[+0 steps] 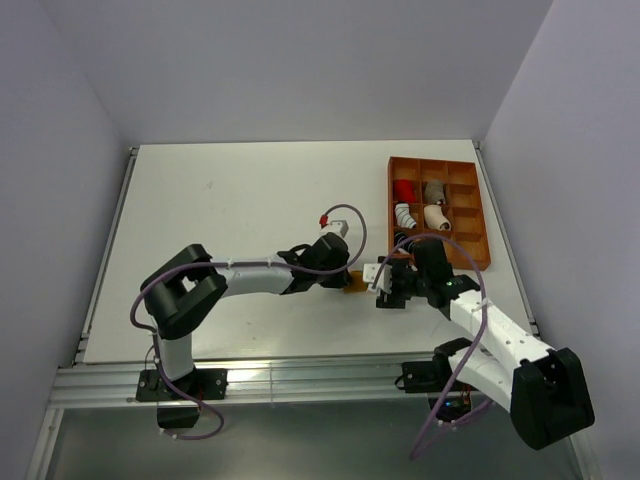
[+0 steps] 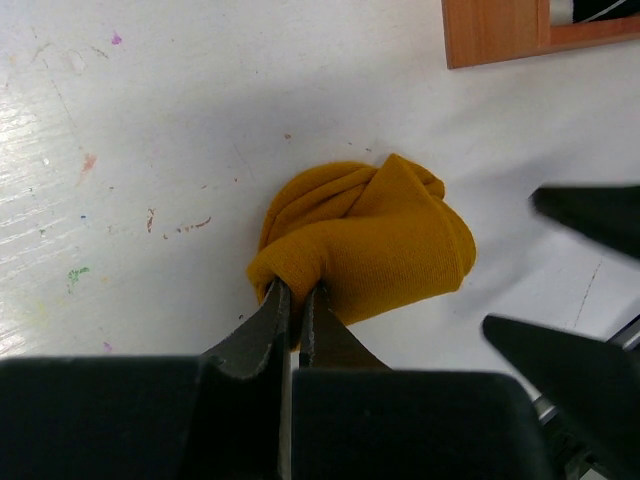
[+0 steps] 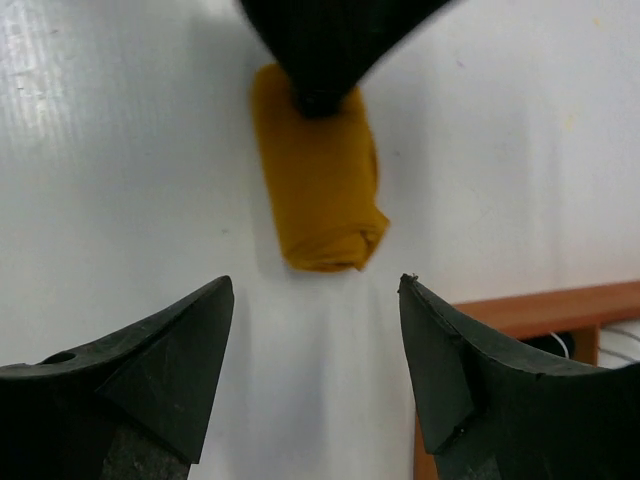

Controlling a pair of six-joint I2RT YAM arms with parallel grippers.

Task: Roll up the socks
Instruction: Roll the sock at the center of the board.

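The mustard-orange sock (image 2: 370, 240) lies rolled into a small bundle on the white table, just left of the tray. My left gripper (image 2: 297, 290) is shut on the near edge of this roll, pinching a fold of fabric. In the right wrist view the same sock (image 3: 320, 180) lies ahead of my right gripper (image 3: 315, 285), which is open and stands short of the roll without touching it. From above, both grippers meet at the sock (image 1: 355, 285). A white striped sock roll (image 1: 405, 214) sits in a tray compartment.
An orange-brown compartment tray (image 1: 470, 240) stands at the right of the table, its corner close to the sock (image 2: 495, 35). It holds a red bundle (image 1: 403, 190), a grey bundle (image 1: 433, 188) and a pale roll (image 1: 436, 215). White walls enclose the table.
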